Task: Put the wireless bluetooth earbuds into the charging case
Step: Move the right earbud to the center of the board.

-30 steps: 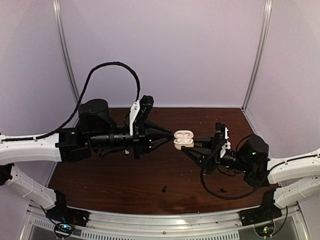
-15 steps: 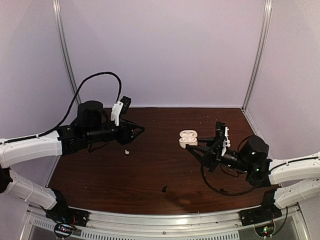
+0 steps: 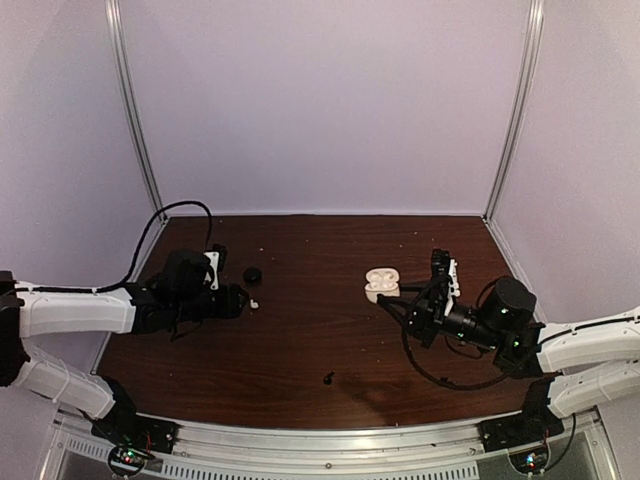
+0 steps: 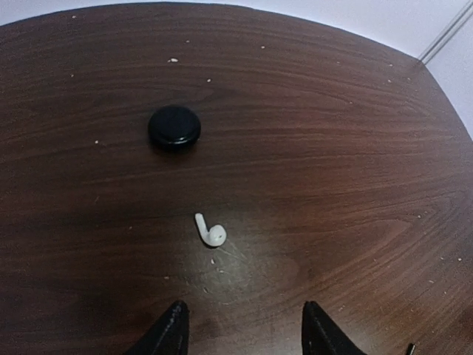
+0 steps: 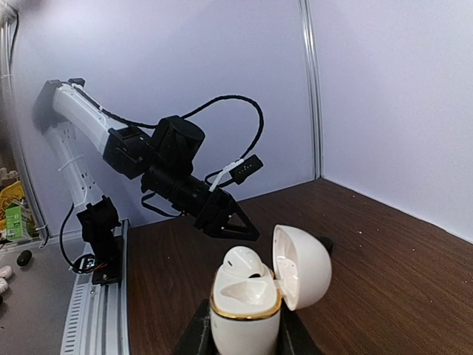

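Observation:
My right gripper (image 3: 388, 296) is shut on an open white charging case (image 3: 380, 284) and holds it upright. In the right wrist view the case (image 5: 246, 314) has a gold rim, its lid (image 5: 304, 265) swung open to the right, and one white earbud (image 5: 244, 262) seated inside. A second white earbud (image 4: 211, 231) lies loose on the table, also in the top view (image 3: 254, 303). My left gripper (image 4: 244, 329) is open and empty, low over the table just short of that bud, also in the top view (image 3: 238, 299). One black earbud (image 3: 328, 378) lies near the front.
A round black closed case (image 4: 174, 127) sits on the wood table beyond the loose white bud, also in the top view (image 3: 253, 274). White walls and metal posts (image 3: 135, 130) enclose the back and sides. The left arm (image 5: 177, 170) shows across the table from the right wrist.
My left gripper has drawn back leftward from the white case and dropped low near the loose white earbud. The right gripper with the case shifted slightly right. The black case has come into view.

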`<act>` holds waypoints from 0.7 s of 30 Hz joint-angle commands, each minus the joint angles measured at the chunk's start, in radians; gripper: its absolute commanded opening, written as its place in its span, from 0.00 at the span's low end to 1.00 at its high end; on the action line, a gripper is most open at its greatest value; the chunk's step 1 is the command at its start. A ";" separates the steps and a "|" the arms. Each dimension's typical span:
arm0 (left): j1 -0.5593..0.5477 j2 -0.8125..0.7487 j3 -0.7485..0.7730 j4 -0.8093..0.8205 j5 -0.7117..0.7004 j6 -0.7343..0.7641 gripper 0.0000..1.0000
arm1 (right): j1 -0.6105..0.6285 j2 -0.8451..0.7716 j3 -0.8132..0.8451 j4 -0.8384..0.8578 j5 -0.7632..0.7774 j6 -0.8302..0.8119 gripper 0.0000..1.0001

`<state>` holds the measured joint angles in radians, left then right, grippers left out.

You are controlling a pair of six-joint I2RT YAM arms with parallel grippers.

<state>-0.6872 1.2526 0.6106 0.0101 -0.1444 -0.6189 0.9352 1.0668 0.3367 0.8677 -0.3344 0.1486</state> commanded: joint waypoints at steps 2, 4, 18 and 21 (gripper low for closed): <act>0.000 0.103 -0.041 0.183 -0.128 -0.141 0.54 | -0.007 -0.007 -0.011 0.048 0.019 0.017 0.00; -0.007 0.156 -0.040 0.223 -0.134 -0.156 0.53 | -0.009 -0.007 -0.011 0.047 0.020 0.014 0.00; -0.046 0.432 0.045 0.345 -0.214 -0.214 0.53 | -0.032 -0.014 -0.028 0.056 0.009 0.016 0.00; -0.047 0.470 0.066 0.353 -0.221 -0.218 0.53 | -0.038 -0.014 -0.029 0.059 0.005 0.017 0.00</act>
<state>-0.7280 1.6829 0.6334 0.2916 -0.3290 -0.8185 0.9081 1.0668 0.3168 0.8879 -0.3321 0.1577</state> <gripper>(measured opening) 0.531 0.230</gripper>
